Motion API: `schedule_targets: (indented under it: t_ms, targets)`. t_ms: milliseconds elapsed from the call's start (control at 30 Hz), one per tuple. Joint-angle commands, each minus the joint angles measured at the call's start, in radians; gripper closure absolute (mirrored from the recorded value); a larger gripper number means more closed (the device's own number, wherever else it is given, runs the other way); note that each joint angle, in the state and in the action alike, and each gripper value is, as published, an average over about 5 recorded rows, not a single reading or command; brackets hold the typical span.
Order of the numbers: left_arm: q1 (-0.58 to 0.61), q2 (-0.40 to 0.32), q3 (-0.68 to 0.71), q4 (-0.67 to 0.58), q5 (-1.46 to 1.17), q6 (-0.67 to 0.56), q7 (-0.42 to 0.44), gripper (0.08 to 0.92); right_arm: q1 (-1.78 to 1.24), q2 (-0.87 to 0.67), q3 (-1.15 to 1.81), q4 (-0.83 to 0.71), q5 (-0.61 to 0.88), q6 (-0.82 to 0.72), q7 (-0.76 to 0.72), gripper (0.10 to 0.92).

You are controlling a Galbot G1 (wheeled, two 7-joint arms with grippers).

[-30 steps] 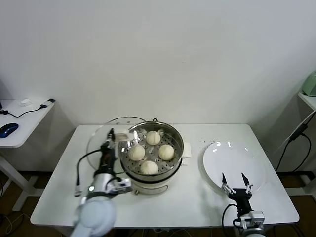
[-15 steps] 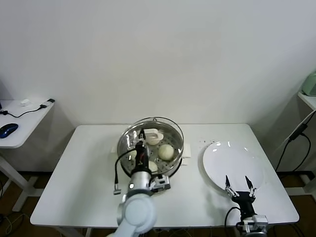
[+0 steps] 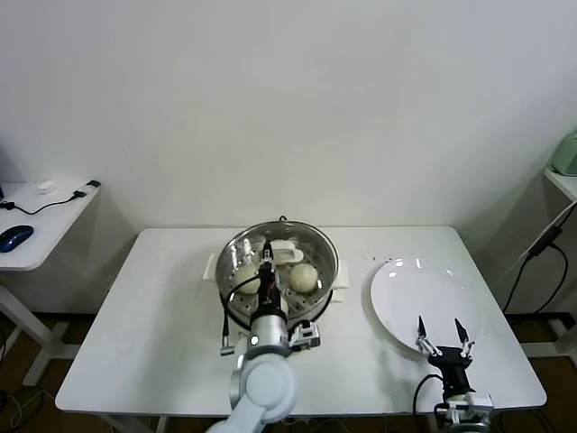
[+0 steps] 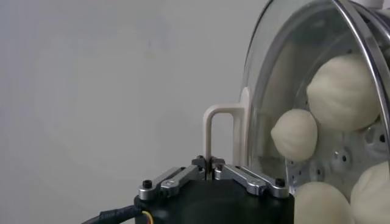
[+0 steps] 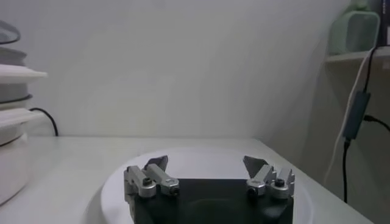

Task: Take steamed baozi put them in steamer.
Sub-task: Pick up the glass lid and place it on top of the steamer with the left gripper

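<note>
The steamer (image 3: 317,305) stands mid-table with several cream-white baozi (image 3: 304,277) on its perforated tray. A round glass lid (image 3: 317,254) sits over its top. My left gripper (image 3: 267,263) reaches in from the near side and is shut on the lid's white handle (image 3: 285,253). In the left wrist view the jaws (image 4: 210,163) pinch the handle loop (image 4: 219,131), and baozi (image 4: 344,91) show through the glass. Whether the lid rests on the rim I cannot tell. My right gripper (image 3: 442,334) (image 5: 206,163) is open and empty, low over the near edge of the white plate (image 3: 424,293).
The white plate (image 5: 201,153) has nothing on it and lies right of the steamer, whose side (image 5: 12,152) shows in the right wrist view. A side table (image 3: 36,221) with a mouse stands far left. A cable (image 3: 532,257) hangs beyond the table's right edge.
My left arm has swung right, carrying the glass lid from beside the steamer's left side to over its top. The right gripper has drifted slightly toward the near right, still open.
</note>
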Motion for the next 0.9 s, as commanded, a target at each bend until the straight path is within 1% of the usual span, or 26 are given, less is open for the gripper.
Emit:
schedule_targets:
  t_ms: [33,300,567,800,900]
  targets:
    - [-0.013,-0.027,0.023,0.018,0.014,0.017,0.006,0.868,0.002,0.003,0.0,-0.001,-0.007,0.013,0.005,0.203]
    - [-0.009,0.001,0.007,0.039,0.017,0.003,-0.021,0.868,0.003,0.016,-0.003,-0.003,-0.021,0.022,0.005,0.203]
    - [-0.009,0.002,-0.004,0.066,0.006,-0.004,-0.051,0.868,0.001,0.021,-0.003,0.0,-0.032,0.032,0.005,0.203]
    - [-0.011,0.011,-0.021,0.083,0.0,-0.009,-0.06,0.868,0.008,0.023,-0.004,-0.002,-0.039,0.037,0.004,0.203]
    - [-0.007,0.017,-0.026,0.083,0.003,-0.013,-0.061,0.85,0.012,0.023,-0.005,0.0,-0.039,0.034,0.003,0.203]
